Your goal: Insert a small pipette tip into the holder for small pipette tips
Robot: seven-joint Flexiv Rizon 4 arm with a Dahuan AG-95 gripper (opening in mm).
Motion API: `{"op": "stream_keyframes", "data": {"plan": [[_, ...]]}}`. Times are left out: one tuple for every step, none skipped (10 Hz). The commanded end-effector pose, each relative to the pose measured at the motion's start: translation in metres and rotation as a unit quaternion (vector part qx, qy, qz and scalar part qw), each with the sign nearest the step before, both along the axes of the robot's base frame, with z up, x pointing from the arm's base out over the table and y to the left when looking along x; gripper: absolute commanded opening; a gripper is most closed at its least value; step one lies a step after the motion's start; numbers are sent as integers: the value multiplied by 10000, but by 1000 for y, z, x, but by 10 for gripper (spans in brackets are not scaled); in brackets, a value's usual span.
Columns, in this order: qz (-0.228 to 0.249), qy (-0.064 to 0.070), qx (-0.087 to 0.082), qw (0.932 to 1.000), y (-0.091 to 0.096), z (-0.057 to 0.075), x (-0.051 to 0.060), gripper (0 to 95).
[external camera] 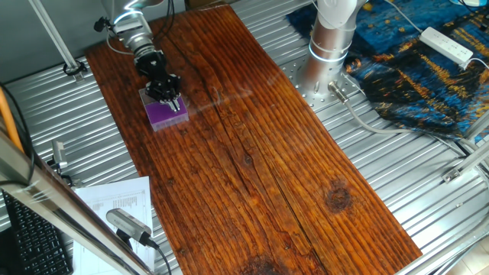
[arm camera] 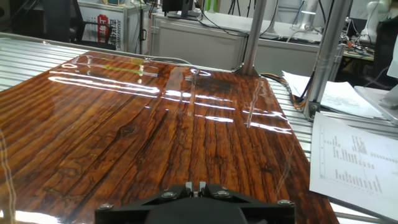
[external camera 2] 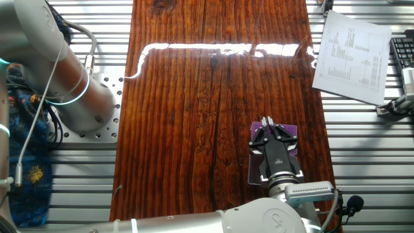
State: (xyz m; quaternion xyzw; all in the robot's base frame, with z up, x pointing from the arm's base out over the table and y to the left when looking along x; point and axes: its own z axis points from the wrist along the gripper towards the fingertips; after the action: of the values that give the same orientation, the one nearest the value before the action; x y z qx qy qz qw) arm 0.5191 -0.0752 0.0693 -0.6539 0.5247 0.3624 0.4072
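Observation:
The holder for small pipette tips [external camera: 159,116], a clear box with a purple top rack, stands at the far left of the wooden board. In the other fixed view it [external camera 2: 291,137] lies mostly under my hand. My gripper [external camera: 174,101] hangs just over its far edge, fingers pointing mostly sideways; it also shows in the other fixed view [external camera 2: 266,122]. In the hand view the gripper [arm camera: 195,185] has its jaws drawn almost together. The holder is out of the hand view.
The wooden board [external camera: 275,160] lies on a ribbed metal table. The arm's base [external camera: 330,46] stands at the back right. Printed paper sheets [external camera 2: 352,55] lie beside the board, with a keyboard [external camera 2: 402,55] past them. Metal posts [arm camera: 255,37] stand beyond the board's far end.

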Motion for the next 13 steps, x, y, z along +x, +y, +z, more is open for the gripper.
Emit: {"op": "stream_keyframes", "data": {"plan": [[19,-10,1,10000,-1,-1,-1,0],[45,-62,-6,10000,-2,-2,-3,0],[43,-50,11,10000,-2,-2,-4,0],[51,-67,4,10000,-2,-2,-4,0],[50,-72,9,10000,-2,-2,-4,0],[51,-78,9,10000,-2,-2,-4,0],[33,-88,14,10000,-2,-2,-4,0],[6,-92,54,9999,-2,-2,-4,0],[-44,-87,67,9999,-2,-2,-4,0],[-101,-98,67,9999,-3,-1,-5,0],[-118,-84,61,9999,-3,-1,-5,0],[-144,-80,71,9998,-3,-1,-5,0],[-168,-91,80,9998,-3,-1,-5,0]]}}
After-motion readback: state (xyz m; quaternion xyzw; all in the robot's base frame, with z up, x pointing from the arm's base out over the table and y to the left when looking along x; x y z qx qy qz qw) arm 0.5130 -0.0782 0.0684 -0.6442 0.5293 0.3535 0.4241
